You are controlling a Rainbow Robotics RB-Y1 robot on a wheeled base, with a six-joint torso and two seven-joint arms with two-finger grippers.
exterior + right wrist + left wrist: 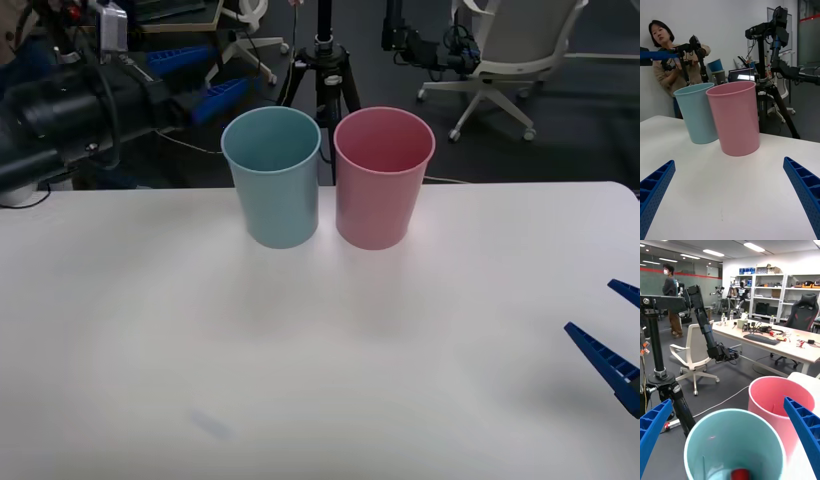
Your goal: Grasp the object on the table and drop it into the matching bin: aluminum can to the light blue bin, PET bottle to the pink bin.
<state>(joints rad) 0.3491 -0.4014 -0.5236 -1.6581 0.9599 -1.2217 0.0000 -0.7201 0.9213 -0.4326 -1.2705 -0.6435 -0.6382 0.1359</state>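
Already the red can (740,474) lies inside the light blue bin (733,442), ahead of and below the open left gripper (730,450); the right gripper (730,195), also open, waits apart.

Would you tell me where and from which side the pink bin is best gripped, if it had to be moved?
Probably at its rolled rim, from straight above: the pink bin stands upright and open, and its body looks too wide for the open right hand to span. One finger inside, one outside, on the side away from the light blue bin, which stands close beside it.
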